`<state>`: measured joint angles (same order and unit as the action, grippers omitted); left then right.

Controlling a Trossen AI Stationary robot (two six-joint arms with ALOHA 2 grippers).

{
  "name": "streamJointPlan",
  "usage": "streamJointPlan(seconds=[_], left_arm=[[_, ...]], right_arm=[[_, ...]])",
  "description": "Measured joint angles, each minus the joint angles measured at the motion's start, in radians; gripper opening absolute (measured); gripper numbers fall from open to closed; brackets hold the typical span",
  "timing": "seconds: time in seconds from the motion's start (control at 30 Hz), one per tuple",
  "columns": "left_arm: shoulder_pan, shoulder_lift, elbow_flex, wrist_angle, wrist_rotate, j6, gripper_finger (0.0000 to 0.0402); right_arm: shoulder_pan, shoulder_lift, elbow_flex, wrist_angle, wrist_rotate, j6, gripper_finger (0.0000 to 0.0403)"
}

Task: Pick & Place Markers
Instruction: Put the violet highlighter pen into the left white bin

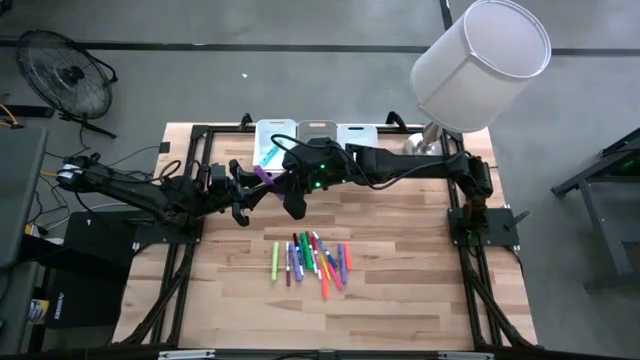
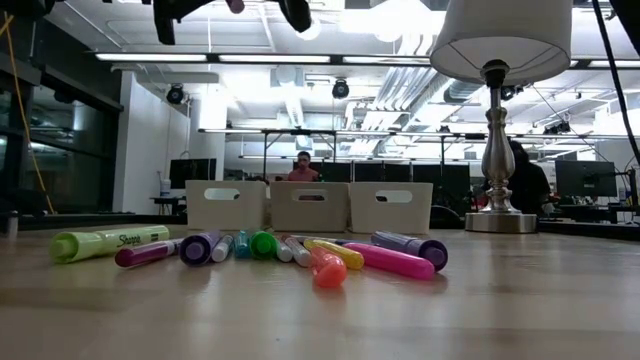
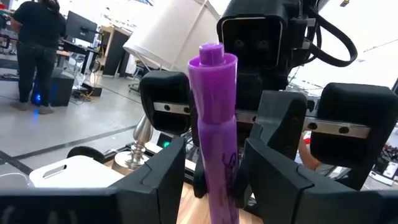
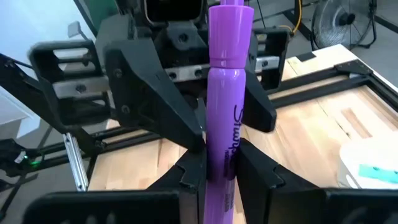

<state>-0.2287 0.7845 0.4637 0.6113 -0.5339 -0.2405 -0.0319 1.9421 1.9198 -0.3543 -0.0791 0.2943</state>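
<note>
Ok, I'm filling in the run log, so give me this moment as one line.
phase: handover in air | purple marker: gripped by right only | left tool: part open around it | right tool: shut on it | other markers: on table

— Home or workplace?
— Open-plan lab or office: behind the lamp (image 2: 497, 110) rows of desks with monitors (image 2: 583, 178), ceiling strip lights (image 2: 160, 57), exposed ducts, seated person (image 2: 303, 167); concrete floor, floor fan (image 1: 66, 75) left of it.
</note>
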Motion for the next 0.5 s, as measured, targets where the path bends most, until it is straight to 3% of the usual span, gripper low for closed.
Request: streamJointPlan(seconds=[0.3, 0.5], left_arm=[[0.0, 0.0, 0.0, 0.004, 0.007, -0.004, 0.0159], [0.0, 0.0, 0.0, 0.003, 0.018, -0.011, 0.0099]], right_arm=[[0.0, 0.002, 0.0, 0.02, -0.003, 0.004, 0.0054], [0.0, 0.002, 0.0, 0.021, -0.006, 0.004, 0.0054]])
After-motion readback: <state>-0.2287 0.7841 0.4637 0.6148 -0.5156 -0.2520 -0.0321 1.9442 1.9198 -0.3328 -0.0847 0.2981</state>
